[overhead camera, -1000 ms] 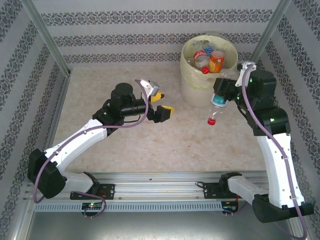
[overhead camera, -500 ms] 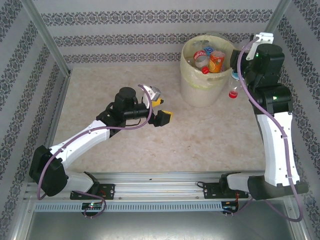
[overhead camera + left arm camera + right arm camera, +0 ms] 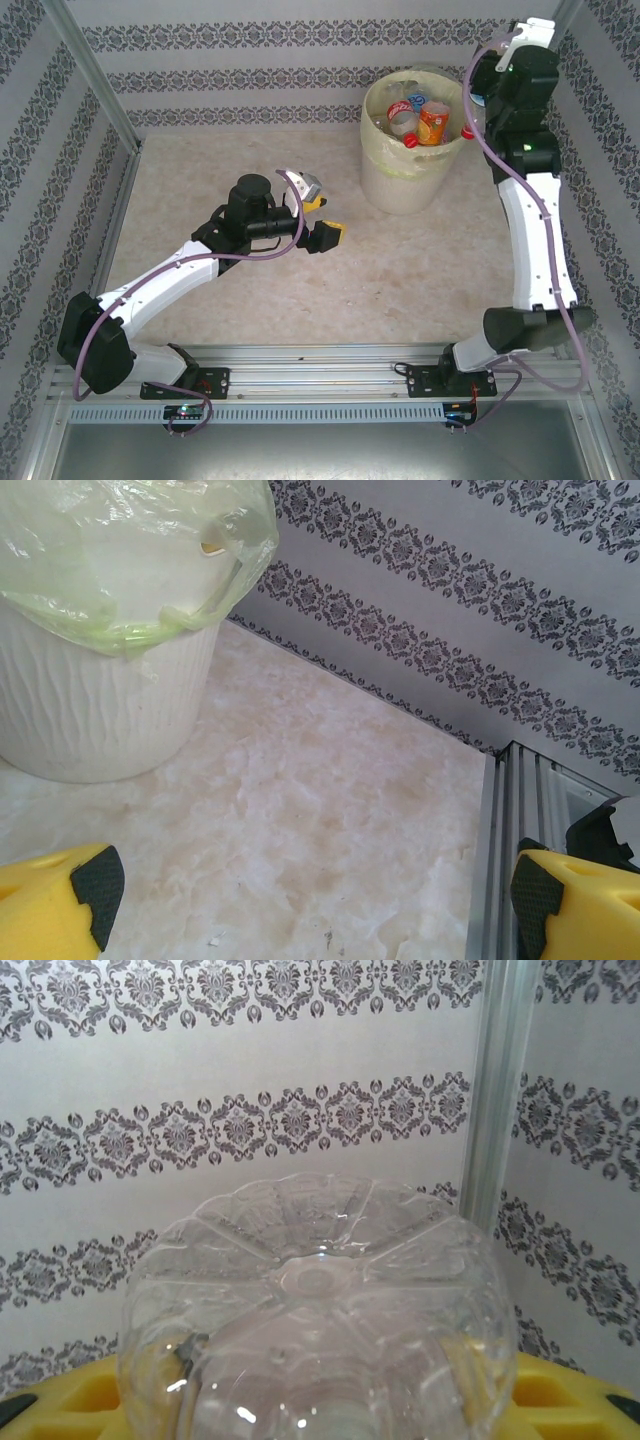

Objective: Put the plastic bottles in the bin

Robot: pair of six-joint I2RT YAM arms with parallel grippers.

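Note:
The pale-yellow bin stands at the back of the table, with several plastic bottles inside, among them an orange-labelled one and a red-labelled one. My right gripper is raised at the bin's right rim, shut on a clear bottle that hangs cap down, its red cap right at the rim. In the right wrist view the bottle's ribbed base sits between the yellow fingers. My left gripper hovers open over the table left of the bin, nothing between its pads.
Patterned walls close in the back and both sides. A metal corner post stands just behind the right gripper. A clear greenish liner folds over the bin's rim. Bare marbled tabletop stretches in front of the bin.
The right arm has swung the bottle up and back, from in front of the bin to its right rim. The left gripper sank slightly, then stayed still.

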